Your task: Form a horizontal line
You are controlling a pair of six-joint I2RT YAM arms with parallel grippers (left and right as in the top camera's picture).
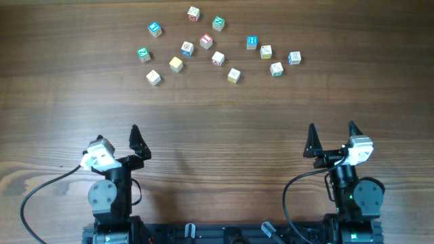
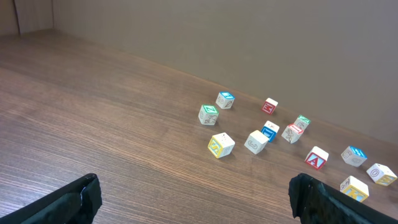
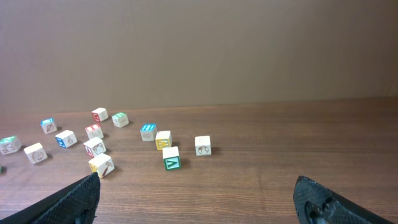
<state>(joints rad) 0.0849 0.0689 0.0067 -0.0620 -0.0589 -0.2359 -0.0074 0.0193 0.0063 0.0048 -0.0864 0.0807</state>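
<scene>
**Arm bodies.** The left arm [image 1: 112,193] and right arm [image 1: 356,196] are built of black housings, each with a round dark grey joint cover near the base.

**Wrist units.** A white, boxy left camera module [image 1: 100,156] and right camera module [image 1: 360,149] sit behind the jaws.

**End effectors.** The left gripper [image 1: 118,139] and right gripper [image 1: 332,135] have black, pointed jaws (matte and rough-textured in the wrist views).

**Cabling.** A thin black left cable [image 1: 27,198] and right cable [image 1: 285,200] each form a loop beside the base.
</scene>
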